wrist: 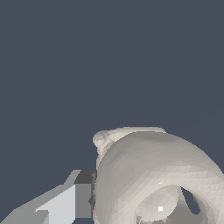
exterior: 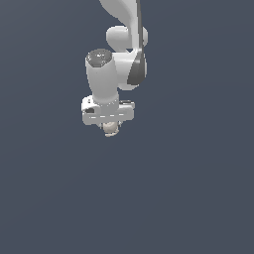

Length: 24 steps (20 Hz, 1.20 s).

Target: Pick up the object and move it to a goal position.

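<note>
**Tiny knobbly piece sat at the fingers against a blank slate field**

The setting was a flat, featureless slate-blue background in both views; no desk edge, wall or goal marker could be made out, and no containers were anywhere in view.

The white Panda arm (exterior: 116, 54) came down from the top of the exterior view, its wrist pointing downward. Below it sat the gripper (exterior: 109, 124), with its broad pale hand body just above.

The object (exterior: 110, 128), a small cream-white knobbly round piece, showed directly under the hand, at the fingers. In the wrist view it filled the lower corner (wrist: 148, 175), its ring-like loop and hollow clear, with one grey finger (wrist: 81, 194) just beside or touching its flank. The other finger was out of sight, so whether the fingers were clamped on the piece could not be told.

Judging by its size, the piece was probably very light and rigid. Its curved, lumpy surface looked likely to roll or squirt out of flat pads. The surest hold seemed to be across the widest part of the round body, pads on opposite flanks, not on the thin ring.
</note>
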Each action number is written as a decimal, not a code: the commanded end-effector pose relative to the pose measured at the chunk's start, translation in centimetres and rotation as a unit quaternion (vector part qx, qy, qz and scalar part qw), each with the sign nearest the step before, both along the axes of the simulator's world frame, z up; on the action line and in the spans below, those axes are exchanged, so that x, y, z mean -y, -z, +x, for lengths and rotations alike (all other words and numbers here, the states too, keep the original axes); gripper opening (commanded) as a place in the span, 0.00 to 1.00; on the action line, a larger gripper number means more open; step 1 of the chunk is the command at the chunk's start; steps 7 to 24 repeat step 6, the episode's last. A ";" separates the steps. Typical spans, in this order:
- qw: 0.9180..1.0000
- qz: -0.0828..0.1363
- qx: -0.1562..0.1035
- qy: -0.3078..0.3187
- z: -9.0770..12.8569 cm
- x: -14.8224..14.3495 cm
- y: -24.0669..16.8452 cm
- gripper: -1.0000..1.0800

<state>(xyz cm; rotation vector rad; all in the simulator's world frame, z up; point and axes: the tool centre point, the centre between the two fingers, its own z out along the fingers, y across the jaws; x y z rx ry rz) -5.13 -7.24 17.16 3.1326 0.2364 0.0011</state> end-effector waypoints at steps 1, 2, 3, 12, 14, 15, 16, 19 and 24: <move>1.000 0.000 0.000 0.000 -0.5 -0.1 -0.7 0.00; 1.000 0.000 0.000 0.000 -0.6 -0.1 -0.8 0.00; 1.000 0.000 0.000 0.000 -0.7 -0.1 -1.0 0.00; 1.000 0.000 0.000 0.000 -0.8 -0.2 -1.2 0.00; 1.000 0.000 0.000 0.000 -0.8 -0.2 -1.2 0.00; 1.000 0.000 0.000 0.000 -0.8 -0.2 -1.2 0.00; 1.000 0.000 0.000 0.000 -0.8 -0.2 -1.2 0.00; 1.000 0.000 0.000 0.000 -0.8 -0.2 -1.2 0.00; 1.000 0.000 0.000 0.000 -0.8 -0.2 -1.2 0.00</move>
